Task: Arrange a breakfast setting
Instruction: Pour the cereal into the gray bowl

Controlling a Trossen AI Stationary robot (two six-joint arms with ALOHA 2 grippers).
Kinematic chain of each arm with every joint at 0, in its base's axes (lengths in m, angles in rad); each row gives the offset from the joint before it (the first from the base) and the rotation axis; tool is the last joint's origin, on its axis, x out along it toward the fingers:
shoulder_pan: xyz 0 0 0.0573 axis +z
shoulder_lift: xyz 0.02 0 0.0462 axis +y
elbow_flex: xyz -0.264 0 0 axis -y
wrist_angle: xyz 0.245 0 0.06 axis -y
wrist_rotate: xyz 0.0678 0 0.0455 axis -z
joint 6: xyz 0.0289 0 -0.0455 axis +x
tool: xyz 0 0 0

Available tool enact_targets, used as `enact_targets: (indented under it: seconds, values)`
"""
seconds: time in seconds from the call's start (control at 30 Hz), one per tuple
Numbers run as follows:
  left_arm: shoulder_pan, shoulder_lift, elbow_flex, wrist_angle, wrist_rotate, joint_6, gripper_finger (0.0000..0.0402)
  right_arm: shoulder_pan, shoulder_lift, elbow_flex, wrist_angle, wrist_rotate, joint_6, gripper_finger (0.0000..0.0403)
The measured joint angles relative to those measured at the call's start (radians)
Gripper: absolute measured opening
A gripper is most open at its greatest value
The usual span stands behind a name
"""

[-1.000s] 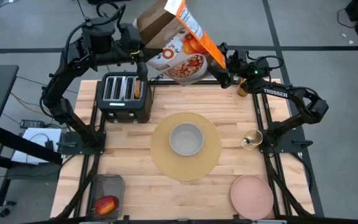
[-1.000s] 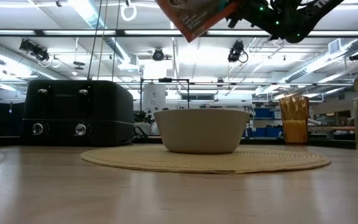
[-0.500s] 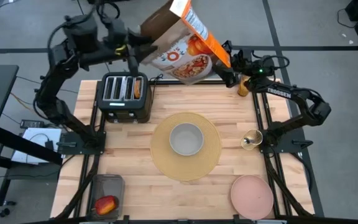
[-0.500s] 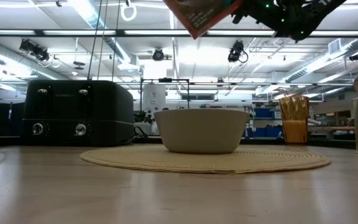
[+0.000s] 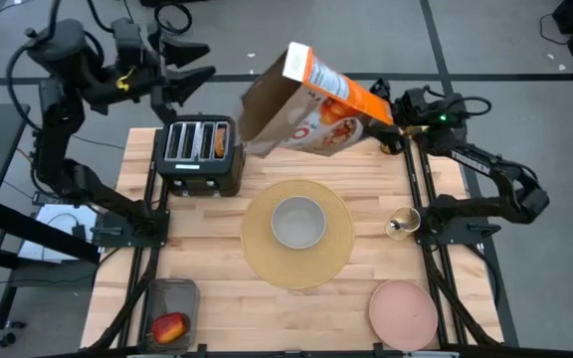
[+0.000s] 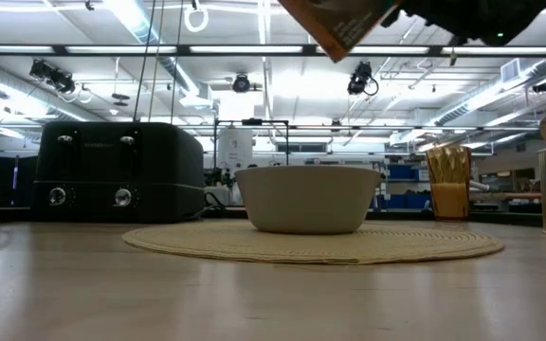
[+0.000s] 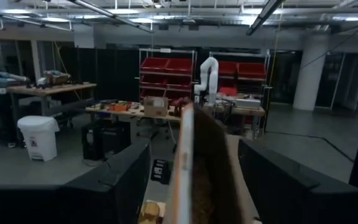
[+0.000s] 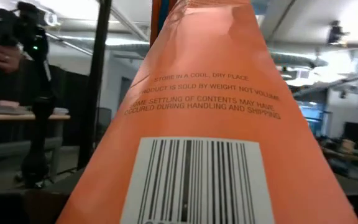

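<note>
A grey bowl [image 5: 297, 222] sits in the middle of the round tan placemat [image 5: 338, 261]. High over the table's far part, an orange cereal box [image 5: 311, 104] is tilted with its open end [image 7: 204, 168] toward the toaster. My right gripper [image 5: 391, 124] is shut on it. My left gripper [image 5: 199, 62] stands open, above and beyond the toaster, apart from the box. A bread round [image 5: 219, 145] sticks out of a toaster slot. The amber glass [image 6: 448, 185] stands far right. The pink plate [image 5: 403, 311] lies near right, the apple [image 5: 170, 326] near left. My right gripper holds the cereal box by its bottom end [image 5: 376, 114], coming at it about level from the table's right side. The box itself fills the wrist view and hides the fingers. The box is lifted clear and tilted, open end toward the left arm.
The black toaster [image 5: 200, 154] stands at the far left. A small wire holder [image 5: 402, 224] stands right of the placemat. The apple lies in a dark tray [image 5: 172, 298]. Bare wood lies along the near edge between tray and plate.
My left gripper has opened, let go of the box's open end and drawn back toward the table's left and far edge. My right gripper has carried the box toward the right and near side, and the box has tipped further over, open end lower.
</note>
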Motion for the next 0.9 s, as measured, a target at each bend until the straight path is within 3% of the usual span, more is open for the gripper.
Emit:
enact_targets:
  seconds: [0.17,0.57,0.9]
  values:
    - [0.000,-0.003,0.000,-0.004,-0.001,-0.016,0.0243,-0.069,-0.116,-0.076,-0.072,-0.062,0.047,0.0299]
    - [0.001,0.043,0.000,-0.015,-0.004,0.003,0.0243,-0.171,-0.367,-0.084,-0.561,-0.228,-0.056,0.0298]
    - [0.001,0.061,-0.002,-0.034,-0.004,-0.005,0.0243,-0.225,-0.494,-0.084,-1.063,-0.301,-0.328,0.0298]
